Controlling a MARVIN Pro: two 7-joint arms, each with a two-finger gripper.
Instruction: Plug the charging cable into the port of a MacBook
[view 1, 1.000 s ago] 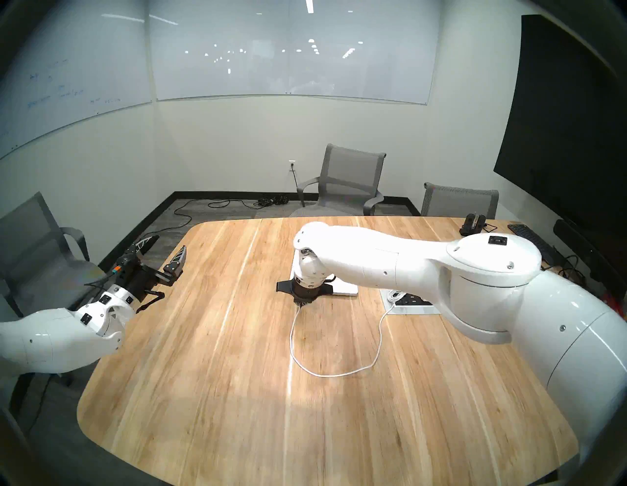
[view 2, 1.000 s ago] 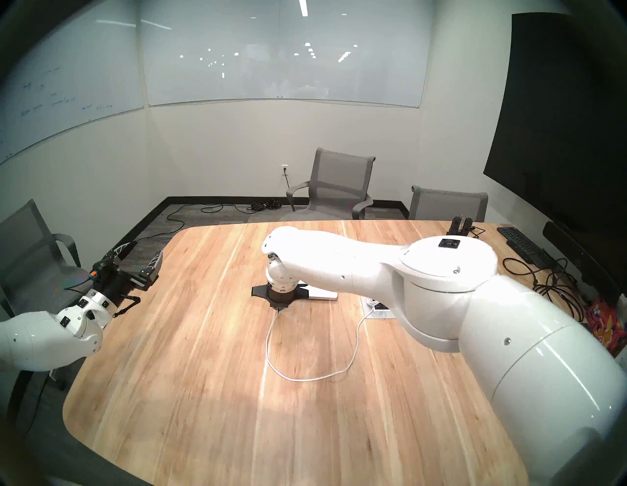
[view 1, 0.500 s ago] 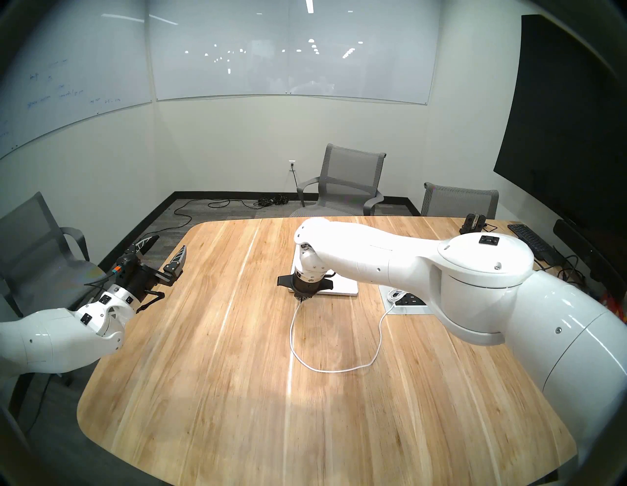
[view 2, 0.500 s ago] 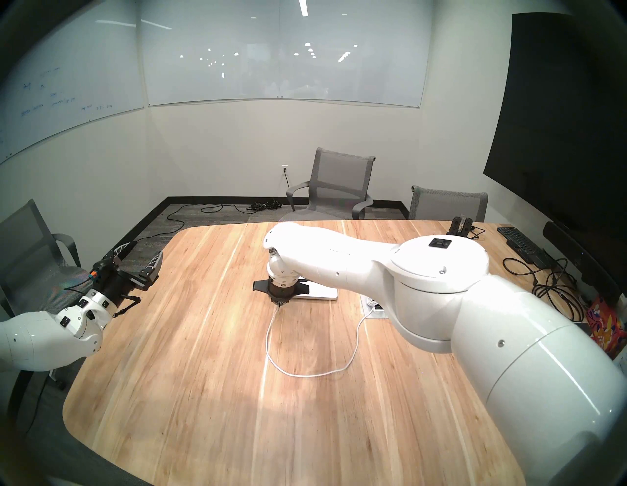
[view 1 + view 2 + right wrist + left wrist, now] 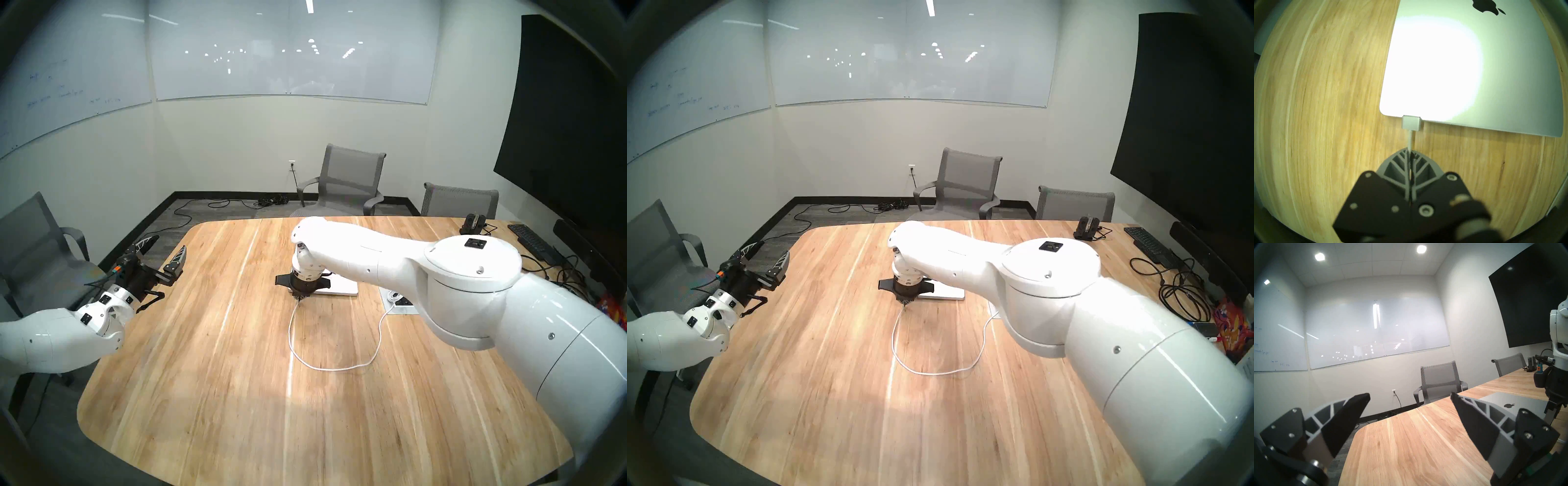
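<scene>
two grippers show, and only one is busy. the right gripper (image 5: 1409, 153) points steeply down at the wooden table (image 5: 210, 390), its fingers (image 5: 1398, 167) pressed together on the charging cable (image 5: 339, 369), pinching the thin white cord a short way behind its tip. just beyond the fingertips, the cord's flat silver-white connector (image 5: 1411, 122) sits against the near side edge of the macbook (image 5: 1466, 71), close to the laptop's rounded corner; the port itself is hidden behind the connector, so whether the tip is fully seated cannot be told. the macbook lies closed and flat on the table ahead of the fingers, its black apple logo (image 5: 1489, 6) on the lid, further from the fingertips than the edge where the connector sits. behind the right gripper, on the robot's side, the cable drops to the tabletop, sweeps round in a wide loop and climbs to a white outlet panel (image 5: 398, 300) set in the table near a small coil of white cord (image 5: 393, 294). the left gripper (image 5: 163, 249) hangs at the table's left edge, well apart from the cable and the laptop, its fingers (image 5: 1349, 419) spread wide with nothing between them; from its own camera the macbook (image 5: 1519, 403) lies beyond its right finger. a black keyboard (image 5: 532, 242) rests at the table's far right.
</scene>
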